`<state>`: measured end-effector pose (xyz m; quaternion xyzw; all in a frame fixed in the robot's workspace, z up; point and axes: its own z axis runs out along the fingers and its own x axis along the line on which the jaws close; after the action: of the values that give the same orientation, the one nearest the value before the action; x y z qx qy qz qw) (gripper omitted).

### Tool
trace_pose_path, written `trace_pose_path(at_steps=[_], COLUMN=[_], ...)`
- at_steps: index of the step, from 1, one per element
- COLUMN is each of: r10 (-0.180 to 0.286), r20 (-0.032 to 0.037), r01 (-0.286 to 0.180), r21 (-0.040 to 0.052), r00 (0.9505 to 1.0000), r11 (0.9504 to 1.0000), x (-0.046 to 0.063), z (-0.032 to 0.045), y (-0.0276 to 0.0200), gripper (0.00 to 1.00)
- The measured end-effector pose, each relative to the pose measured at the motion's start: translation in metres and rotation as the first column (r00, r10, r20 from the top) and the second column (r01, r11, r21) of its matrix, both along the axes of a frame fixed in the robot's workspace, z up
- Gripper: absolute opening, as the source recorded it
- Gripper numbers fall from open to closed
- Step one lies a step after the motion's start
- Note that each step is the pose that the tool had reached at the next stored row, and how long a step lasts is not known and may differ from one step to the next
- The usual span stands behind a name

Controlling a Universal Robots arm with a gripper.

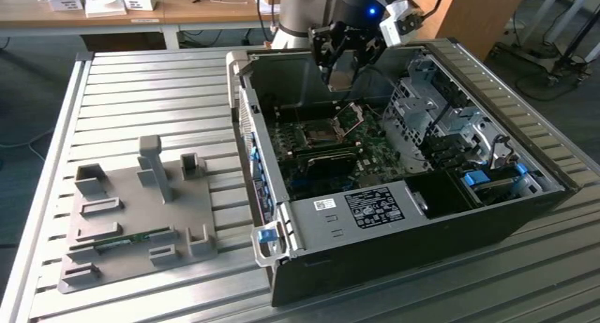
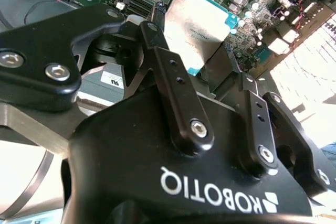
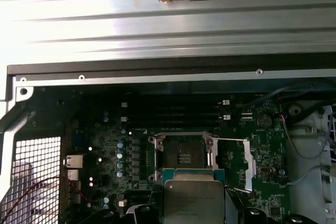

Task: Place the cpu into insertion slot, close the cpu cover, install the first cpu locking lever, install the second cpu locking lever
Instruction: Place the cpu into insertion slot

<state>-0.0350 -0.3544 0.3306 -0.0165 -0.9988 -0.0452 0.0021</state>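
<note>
My gripper (image 1: 341, 81) hangs above the open computer case (image 1: 394, 225), over the back part of the motherboard. It is shut on the cpu (image 2: 197, 22), a flat square chip with a silvery top and a teal edge, pinched between two black fingers (image 2: 157, 40). In the first wrist view the cpu (image 3: 193, 200) sits just short of the insertion slot (image 3: 184, 153), which lies bare with its dark contact field showing. The cpu cover (image 1: 352, 118), a thin metal frame, stands swung up at the slot's edge, and its frame (image 3: 251, 163) shows beside the slot.
A grey fixture plate (image 1: 131, 218) with upright holders lies on the ribbed metal table (image 1: 159, 91) at the exterior view's left. Inside the case, drive cages (image 1: 431, 112) stand at the exterior view's right of the motherboard. Memory slots (image 3: 173, 114) run beside the insertion slot.
</note>
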Motion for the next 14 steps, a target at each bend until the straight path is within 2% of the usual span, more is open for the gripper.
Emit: trace_pose_path(at_steps=[4,7,14], r10=[0.0,0.0,0.0], r20=[0.0111,0.0161,0.0206], r01=[0.0,0.0,0.0], r21=[-0.0002,-0.0001,-0.0001], r00=[0.9999,0.9999,0.9998], r11=[1.0,1.0,1.0], x=[-0.001,-0.002,-0.003], z=[-0.0056,-0.0092,-0.0143], y=[0.0,0.0,0.0], gripper=[0.54,0.54,0.54])
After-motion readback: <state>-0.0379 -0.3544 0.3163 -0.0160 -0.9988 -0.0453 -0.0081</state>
